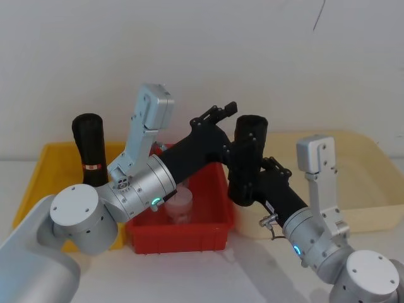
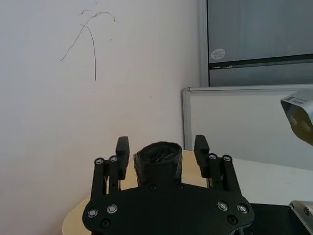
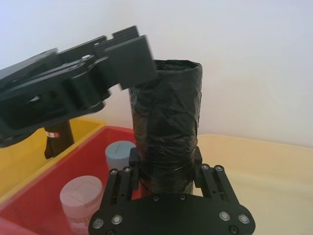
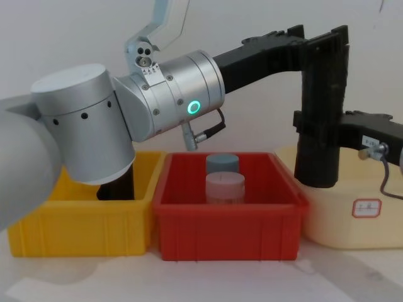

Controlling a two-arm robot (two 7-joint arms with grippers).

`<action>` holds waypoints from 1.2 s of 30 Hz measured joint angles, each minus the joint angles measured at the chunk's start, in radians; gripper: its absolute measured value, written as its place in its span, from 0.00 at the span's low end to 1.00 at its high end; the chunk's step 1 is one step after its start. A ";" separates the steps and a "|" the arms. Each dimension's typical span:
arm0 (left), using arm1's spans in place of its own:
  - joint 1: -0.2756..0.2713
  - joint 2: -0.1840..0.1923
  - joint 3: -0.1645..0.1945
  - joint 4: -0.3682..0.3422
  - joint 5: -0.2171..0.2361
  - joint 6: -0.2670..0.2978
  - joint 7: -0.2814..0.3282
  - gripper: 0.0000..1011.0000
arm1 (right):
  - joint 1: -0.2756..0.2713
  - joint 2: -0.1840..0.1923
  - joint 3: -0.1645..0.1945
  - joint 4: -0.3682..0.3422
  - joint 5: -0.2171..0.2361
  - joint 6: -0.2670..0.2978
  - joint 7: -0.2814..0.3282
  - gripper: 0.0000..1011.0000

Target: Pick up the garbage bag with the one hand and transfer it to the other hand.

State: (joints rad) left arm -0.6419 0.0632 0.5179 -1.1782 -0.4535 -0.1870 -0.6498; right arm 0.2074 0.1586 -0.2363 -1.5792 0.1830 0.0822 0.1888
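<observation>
Chest view puts the garbage bag (image 4: 321,94), a plain matte black cylindrical roll of crinkled plastic, upright in the air, above and just to the right of the right-hand rim of the red rectangular plastic bin (image 4: 227,220). The right gripper (image 3: 165,161), slim, black and two-fingered, has its fingers (image 3: 197,156) clenched on the roll's lower half, so it appears to carry the weight. The left gripper (image 2: 161,147), black and toothed on a bulky silver-grey arm with a green glowing ring, reaches over the red bin to the roll's top. Its fingers (image 2: 122,147) are spread to either side of that top with a gap on each side, grasping nothing.

I judge the handover all but made: the receiving gripper has the roll, and the left gripper need only draw clear.

Counted:
- one roll in hand
- one taller black roll with a red-and-white label (image 1: 89,142), standing in the yellow plastic bin (image 4: 75,223) just left of the red bin
- two capped jars inside the red bin, one pink-capped (image 4: 225,185) and one blue-grey-capped (image 4: 222,162)
- one cream tub (image 4: 340,214) just right of the red bin

That makes three containers on the white tabletop (image 4: 201,280).
</observation>
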 joint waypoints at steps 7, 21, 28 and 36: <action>0.000 0.000 0.000 0.000 0.000 0.000 0.000 0.95 | 0.008 -0.011 0.022 0.002 0.011 0.024 -0.018 0.58; 0.000 0.000 0.000 0.000 0.000 0.000 0.000 0.99 | 0.054 -0.038 0.083 0.052 0.019 0.054 -0.075 0.58; 0.000 0.000 0.000 0.000 0.000 0.000 0.000 0.99 | 0.101 -0.058 0.121 0.109 0.011 0.056 -0.128 0.58; 0.000 0.000 0.000 0.000 0.000 0.000 0.000 0.99 | 0.164 -0.075 0.160 0.193 -0.008 0.053 -0.192 0.58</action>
State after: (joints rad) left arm -0.6419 0.0632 0.5180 -1.1782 -0.4535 -0.1871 -0.6499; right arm 0.3712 0.0841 -0.0759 -1.3866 0.1749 0.1352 -0.0028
